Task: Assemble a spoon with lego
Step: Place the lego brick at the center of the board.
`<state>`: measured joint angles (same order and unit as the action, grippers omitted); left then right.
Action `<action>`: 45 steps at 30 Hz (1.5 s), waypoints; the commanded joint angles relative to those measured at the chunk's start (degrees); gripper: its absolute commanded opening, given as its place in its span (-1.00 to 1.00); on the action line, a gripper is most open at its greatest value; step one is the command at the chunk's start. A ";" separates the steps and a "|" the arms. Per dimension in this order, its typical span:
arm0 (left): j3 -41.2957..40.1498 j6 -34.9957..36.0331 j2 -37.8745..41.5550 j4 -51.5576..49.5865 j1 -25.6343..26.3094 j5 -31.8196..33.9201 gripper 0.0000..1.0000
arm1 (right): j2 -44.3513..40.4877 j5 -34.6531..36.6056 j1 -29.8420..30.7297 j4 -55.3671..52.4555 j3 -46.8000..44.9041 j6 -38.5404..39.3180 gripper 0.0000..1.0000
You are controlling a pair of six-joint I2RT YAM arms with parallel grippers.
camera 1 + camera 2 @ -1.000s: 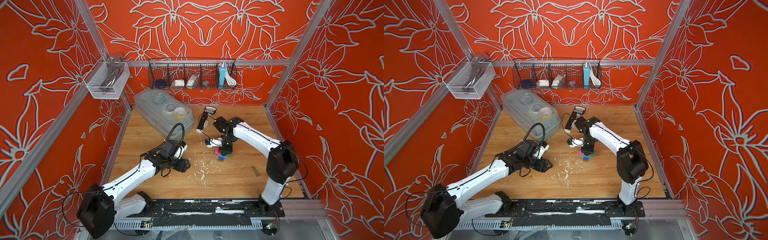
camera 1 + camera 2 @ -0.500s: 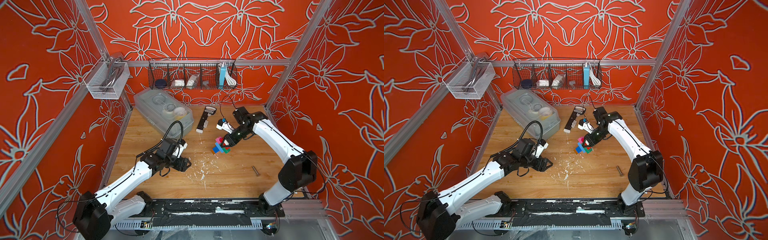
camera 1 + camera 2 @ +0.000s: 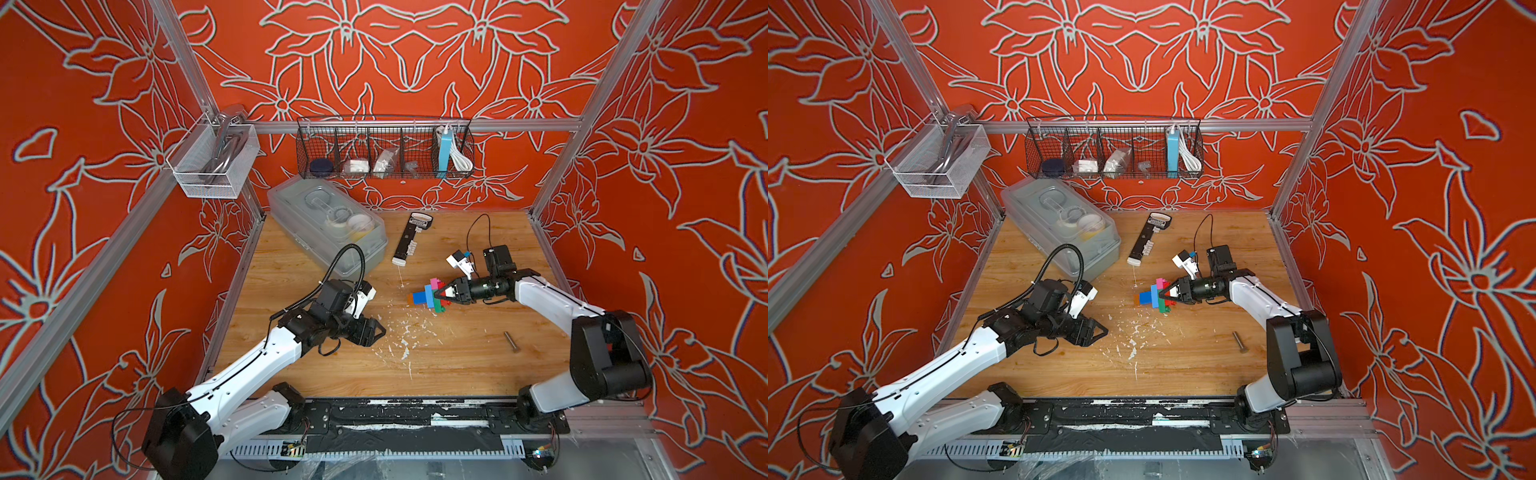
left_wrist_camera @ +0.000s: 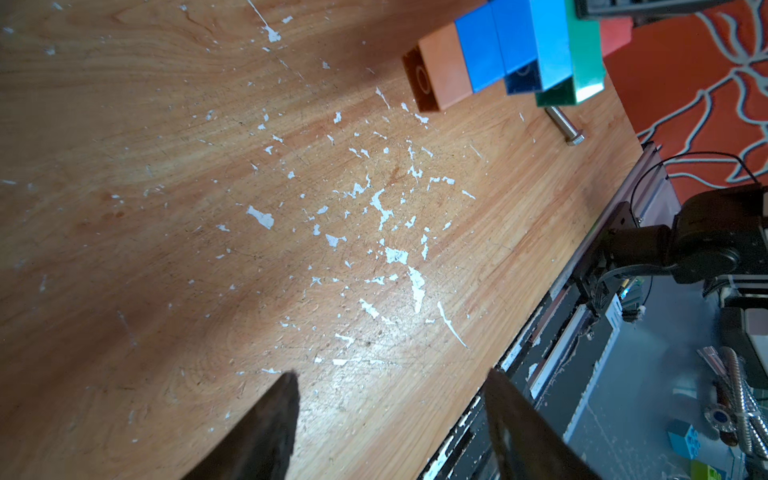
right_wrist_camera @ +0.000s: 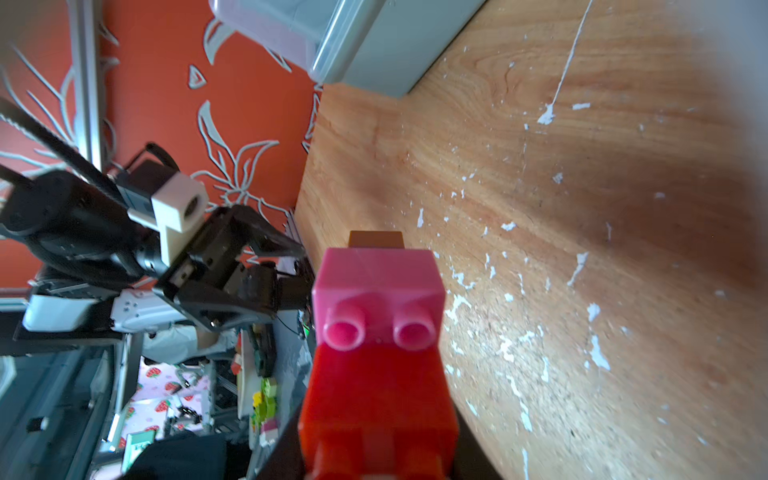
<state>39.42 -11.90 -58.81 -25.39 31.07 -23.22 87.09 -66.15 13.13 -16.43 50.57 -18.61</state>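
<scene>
The spoon (image 3: 424,296) is a small brick figure with a brown tip, blue stem and a green, pink and red head. It lies sideways well above the wooden table in both top views (image 3: 1151,296). My right gripper (image 3: 439,296) is shut on its head from the right, and the stem points toward the left arm. In the right wrist view the red brick (image 5: 378,395) sits between the jaws with the pink brick (image 5: 376,286) beyond it. My left gripper (image 3: 380,331) hovers open and empty to the spoon's lower left. In its wrist view the fingertips (image 4: 286,386) stand wide apart and the spoon (image 4: 511,50) is ahead.
A clear lidded box (image 3: 328,224) stands at the back left, with a black-and-white bar tool (image 3: 409,239) beside it. A steel bolt (image 3: 512,341) lies at the front right. White flecks are scattered over the middle of the table (image 3: 457,365). Wire baskets (image 3: 384,149) hang on the back wall.
My right gripper has lifted the spoon off the table and turned it from pointing down to lying sideways, stem toward the left arm. The left arm has hardly moved.
</scene>
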 commanded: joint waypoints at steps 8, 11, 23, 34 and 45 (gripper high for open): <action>-0.69 0.61 -1.47 6.38 -0.21 -4.21 0.40 | 8.28 -6.97 -1.06 19.84 -2.02 -11.92 -0.94; -1.08 0.48 -1.47 6.66 -0.25 -3.75 0.40 | 10.24 -7.75 -1.24 19.62 -1.87 -10.70 -0.93; -1.42 0.39 -2.34 7.19 -0.26 -3.30 0.40 | 14.58 -8.48 -1.30 18.30 -1.09 -7.34 -0.92; -1.38 0.65 -2.68 7.02 -0.28 -2.84 0.40 | 18.52 -7.97 -1.37 18.76 -0.57 -6.47 -0.92; -1.50 0.88 -2.81 6.84 -0.17 -2.44 0.40 | 20.06 -7.00 -1.37 14.00 1.01 -3.28 -0.86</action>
<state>38.44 -11.81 -61.25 -18.94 31.07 -25.63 106.56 -72.64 12.14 -0.03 49.47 -24.62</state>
